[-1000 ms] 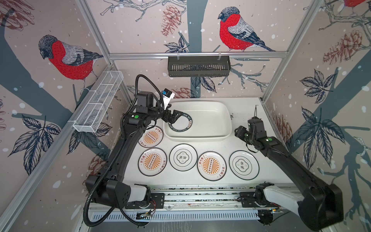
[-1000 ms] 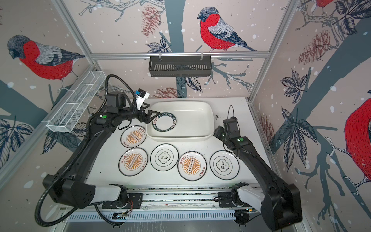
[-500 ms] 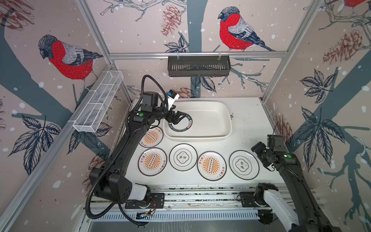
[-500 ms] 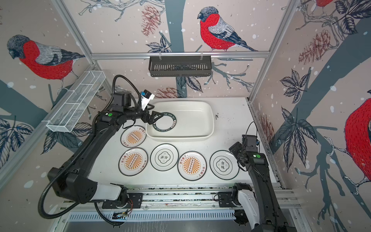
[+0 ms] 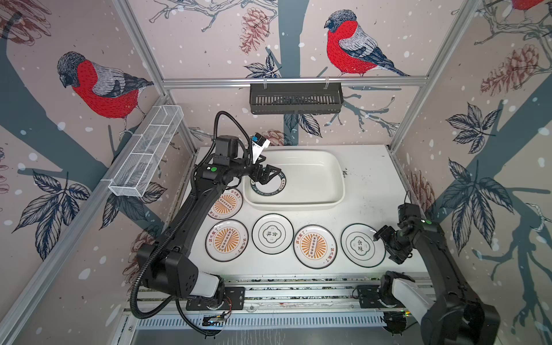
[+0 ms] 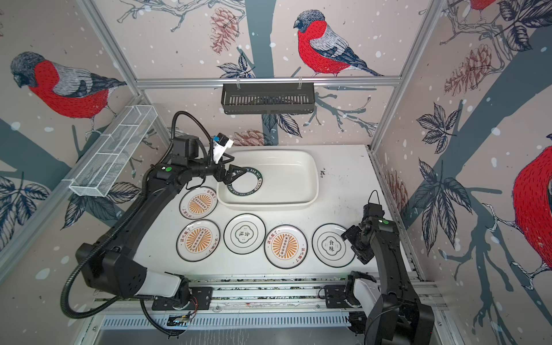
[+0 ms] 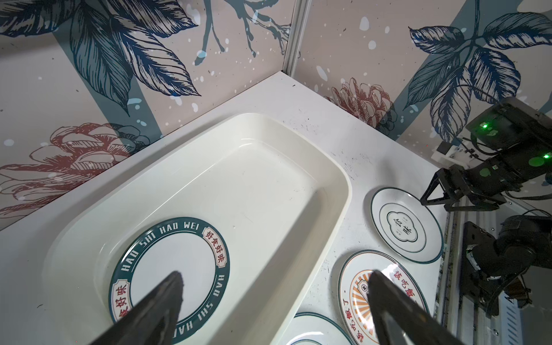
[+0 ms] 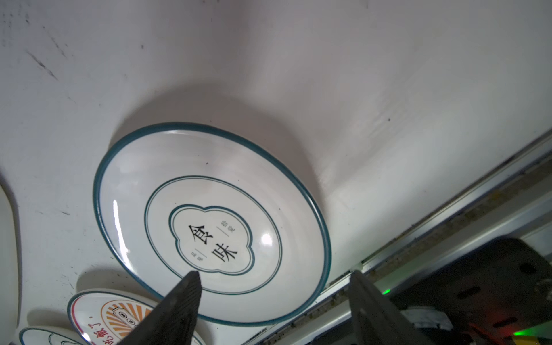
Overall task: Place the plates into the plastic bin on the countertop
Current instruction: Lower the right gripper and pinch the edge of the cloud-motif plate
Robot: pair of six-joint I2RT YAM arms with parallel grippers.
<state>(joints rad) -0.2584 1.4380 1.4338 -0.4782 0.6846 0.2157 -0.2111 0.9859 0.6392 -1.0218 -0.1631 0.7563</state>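
counts. wall baskets: two, a white wire-mesh basket (image 5: 143,161) on the left wall, a black slatted basket (image 5: 295,98) on the far wall. plastic bin (image 5: 312,176): one, at the far middle of the countertop (image 5: 369,185). plates in view: six. three carry an orange sunburst: the far-left sunburst plate (image 5: 226,204), just beside the bin's near left corner, the near-left sunburst plate (image 5: 227,240) and the right sunburst plate (image 5: 314,246). two carry a black quatrefoil: the middle quatrefoil plate (image 5: 272,234) and the right quatrefoil plate (image 5: 361,245). one, the lettered-band plate (image 7: 179,251), lies flat in the left end of the bin. the other five lie flat on the countertop, four in a near row.

arms: two. the left arm (image 5: 186,219) rises from its near-left base, slants far and right, then runs level across the bin's left rim. the right arm (image 5: 442,254) rises from its near-right base, folds at the right edge and points its tool left, low over the countertop.

end effectors. the left gripper (image 5: 270,176) hangs above the lettered-band plate, jaws spread wide, nothing between them. the right gripper (image 6: 352,249) sits at the right rim of the right quatrefoil plate, jaws apart, clamping nothing; contact with that rim cannot be told.
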